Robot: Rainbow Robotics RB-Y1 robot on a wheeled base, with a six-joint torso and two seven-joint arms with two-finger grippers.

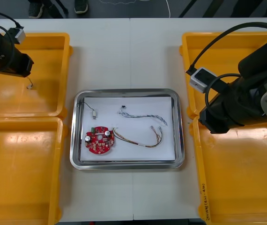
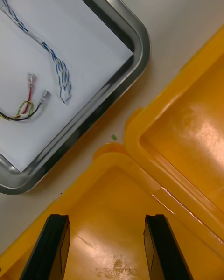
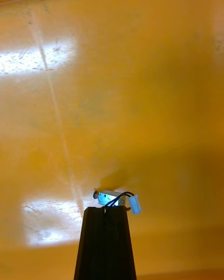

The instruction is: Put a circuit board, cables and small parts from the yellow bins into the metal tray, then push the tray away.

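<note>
1. The left gripper point(image 3: 106, 210) is over the far left yellow bin point(image 1: 54, 47), at the far left of the table point(image 1: 129, 56).
2. Its two black fingers are closed tight together at the tips, with no gap between them. They pinch the thin black wire point(image 3: 117, 197) of a small metal part point(image 3: 106, 197).
3. That part hangs just past the fingertips, with a white connector point(image 3: 135, 205) beside it. In the front view it sits over the right half of the far left bin's floor. Whether it touches the floor cannot be told.
4. The right gripper point(image 2: 108, 247) is at the right of the table, by the seam where the far right yellow bin point(image 1: 218, 47) meets the near right yellow bin point(image 1: 236, 187). It is just right of the tray.
5. Its fingers point(image 2: 56, 247) stand wide apart and hold nothing, with bare bin floor between them.
6. The metal tray point(image 1: 180, 126) lies in the middle of the table between the bins, white inside.
7. In the tray:
   - The round red circuit board point(image 1: 99, 139) is at the near left.
   - A second small metal part point(image 1: 92, 112) on a black wire is at the far left.
   - The twisted blue and white cable point(image 1: 143, 115) runs across the far right.
   - The red and yellow cable point(image 1: 140, 139) curves just near of it.
8. The near left yellow bin point(image 1: 21, 178) lies at the near left.
</note>
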